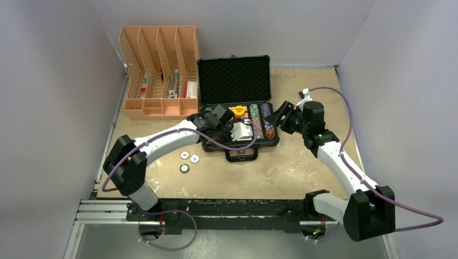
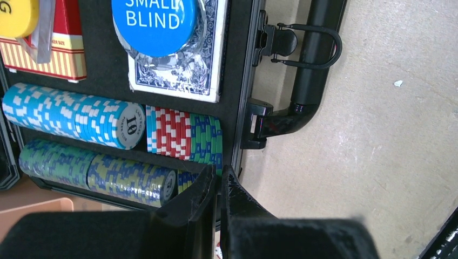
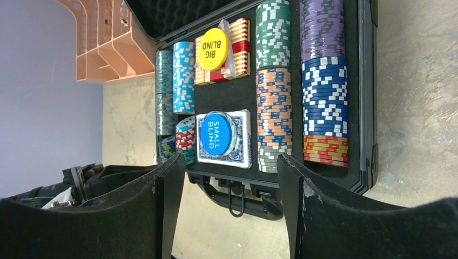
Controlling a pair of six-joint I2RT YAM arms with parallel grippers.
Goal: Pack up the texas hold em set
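Observation:
The black case (image 1: 234,81) lies open, its foam-lined lid upright. Its tray holds rows of multicoloured chips (image 3: 324,86), a blue deck (image 3: 241,137) under a blue "SMALL BLIND" button (image 3: 215,133), and a red deck (image 3: 242,48) with a yellow "BIG BLIND" button (image 3: 213,48). Three loose chips (image 1: 184,155) lie on the table left of the case handle (image 1: 241,155). My left gripper (image 1: 213,129) is over the tray's front left corner, fingers (image 2: 202,186) shut, most likely on something thin. My right gripper (image 1: 276,120) hangs at the case's right end, open and empty.
An orange slotted organiser (image 1: 159,70) stands at the back left, right next to the case; it also shows in the right wrist view (image 3: 102,43). Grey walls close in the table on the left, back and right. A purple cable (image 1: 345,108) loops over the right arm.

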